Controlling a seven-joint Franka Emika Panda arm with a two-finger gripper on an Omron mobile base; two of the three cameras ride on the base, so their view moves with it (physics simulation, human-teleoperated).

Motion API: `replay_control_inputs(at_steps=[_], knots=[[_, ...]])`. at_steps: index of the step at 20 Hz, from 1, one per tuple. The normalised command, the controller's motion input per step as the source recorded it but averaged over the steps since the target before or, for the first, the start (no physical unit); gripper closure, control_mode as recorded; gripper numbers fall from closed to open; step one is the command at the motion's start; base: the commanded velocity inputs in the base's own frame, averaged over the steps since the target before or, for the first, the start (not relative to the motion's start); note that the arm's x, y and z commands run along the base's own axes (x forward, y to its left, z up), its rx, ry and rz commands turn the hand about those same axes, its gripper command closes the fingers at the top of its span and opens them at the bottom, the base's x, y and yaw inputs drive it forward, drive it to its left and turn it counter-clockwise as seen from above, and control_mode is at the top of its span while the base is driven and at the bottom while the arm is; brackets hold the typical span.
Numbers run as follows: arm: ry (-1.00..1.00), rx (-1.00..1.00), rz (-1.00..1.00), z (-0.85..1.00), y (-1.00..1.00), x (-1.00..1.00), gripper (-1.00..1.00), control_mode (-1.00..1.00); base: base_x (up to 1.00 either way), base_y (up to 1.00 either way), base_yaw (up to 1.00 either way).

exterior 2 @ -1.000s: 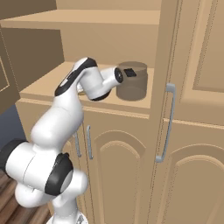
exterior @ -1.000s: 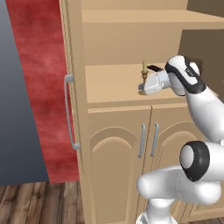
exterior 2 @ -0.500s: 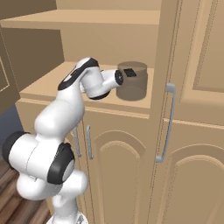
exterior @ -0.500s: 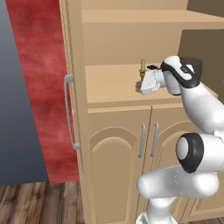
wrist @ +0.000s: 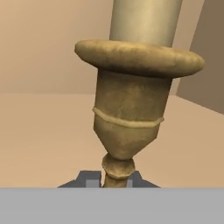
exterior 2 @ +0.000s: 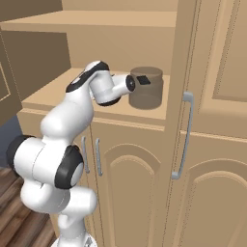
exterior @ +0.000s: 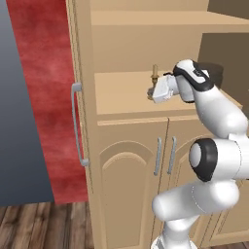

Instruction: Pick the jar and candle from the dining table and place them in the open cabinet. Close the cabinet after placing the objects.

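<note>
My gripper (exterior: 154, 95) is shut on the thin stem of the candle (exterior: 155, 74), a cream stick in a brass-gold holder, over the middle shelf (exterior: 121, 92) of the open cabinet (exterior: 131, 160). In the hand view the candle (wrist: 131, 118) rises close up, its stem squeezed between my dark fingertips (wrist: 89, 177). Whether its base touches the shelf is hidden by the hand. The smoky-grey jar (exterior 2: 149, 91) stands on the same shelf (exterior 2: 53, 94), just beyond my hand. The dining table is out of view.
An open door stands edge-on at the left with a silver bar handle (exterior: 78, 126). The other open door with its handle (exterior 2: 182, 135) stands on the right. Closed arched lower doors (exterior: 131, 185) sit under the shelf. An upper shelf (exterior 2: 111, 19) lies overhead.
My hand has shifted a little further over the shelf with the candle still in its grip. The arm's elbow has risen slightly. The jar has not moved.
</note>
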Motion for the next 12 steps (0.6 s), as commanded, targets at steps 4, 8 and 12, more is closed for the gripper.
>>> replay_control_inputs(at_steps=[4, 8, 12], knots=[[0.0, 0.0, 0.0, -0.14, 0.0, 0.21, 1.0, -1.0, 0.0, 0.0, 0.0], [-0.02, 0.0, 0.01, -0.16, 0.0, 0.12, -1.0, -1.0, 0.0, 0.0, 0.0], [-0.08, 0.0, 0.01, -0.07, 0.0, 0.0, -1.0, -1.0, 0.0, 0.0, 0.0]])
